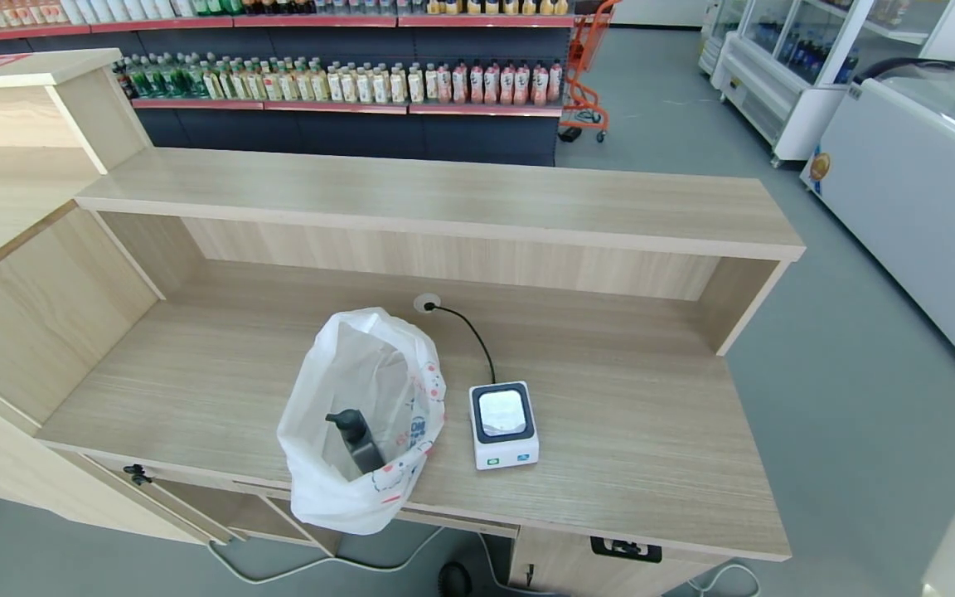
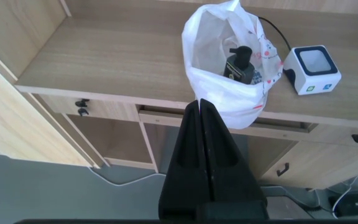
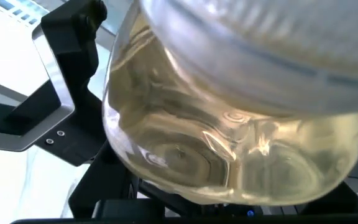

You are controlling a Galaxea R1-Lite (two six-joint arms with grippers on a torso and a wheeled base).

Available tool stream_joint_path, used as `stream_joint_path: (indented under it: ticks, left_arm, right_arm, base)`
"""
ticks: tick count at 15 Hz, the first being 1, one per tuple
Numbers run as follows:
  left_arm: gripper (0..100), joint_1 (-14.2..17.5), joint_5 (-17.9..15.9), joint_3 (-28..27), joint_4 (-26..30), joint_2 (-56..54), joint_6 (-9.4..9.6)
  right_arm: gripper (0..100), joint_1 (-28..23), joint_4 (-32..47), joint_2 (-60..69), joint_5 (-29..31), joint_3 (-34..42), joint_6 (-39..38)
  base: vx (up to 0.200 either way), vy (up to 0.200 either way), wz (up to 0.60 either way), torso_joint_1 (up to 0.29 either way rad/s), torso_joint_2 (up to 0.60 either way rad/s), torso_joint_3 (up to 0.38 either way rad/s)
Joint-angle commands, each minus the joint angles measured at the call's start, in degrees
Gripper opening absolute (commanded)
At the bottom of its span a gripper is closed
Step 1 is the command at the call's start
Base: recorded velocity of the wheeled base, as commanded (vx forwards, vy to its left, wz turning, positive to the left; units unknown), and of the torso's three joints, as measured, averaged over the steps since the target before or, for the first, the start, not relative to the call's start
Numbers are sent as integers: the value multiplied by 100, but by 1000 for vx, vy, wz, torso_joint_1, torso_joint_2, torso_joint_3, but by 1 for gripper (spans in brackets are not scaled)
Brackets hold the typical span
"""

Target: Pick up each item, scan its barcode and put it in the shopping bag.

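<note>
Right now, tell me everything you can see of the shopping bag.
The shopping bag is thin white plastic, slightly see-through, with red and blue print on its side. It stands crumpled at the front edge of the wooden counter, its lower part bulging over that edge. Its mouth gapes upward. Inside, a dark pump bottle stands roughly upright. The scanner sits close on its right, with a narrow gap between them. The left gripper, shut, is clear of it.
</note>
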State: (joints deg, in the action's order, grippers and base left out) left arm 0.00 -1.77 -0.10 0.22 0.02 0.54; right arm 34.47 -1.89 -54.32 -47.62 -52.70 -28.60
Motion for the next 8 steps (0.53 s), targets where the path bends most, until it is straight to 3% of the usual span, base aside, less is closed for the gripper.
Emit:
stream_joint_path:
  ticks: [1, 8]
  left_arm:
    - [0, 0, -8, 1, 4, -2, -1]
    - [0, 0, 1, 1, 4, -2, -1]
  right_arm:
    - [0, 94, -4, 9, 7, 32, 3]
    - [0, 51, 233, 167, 24, 76, 30]
  base:
    - [0, 0, 0, 0, 0, 0]
    - [0, 0, 0, 0, 0, 0]
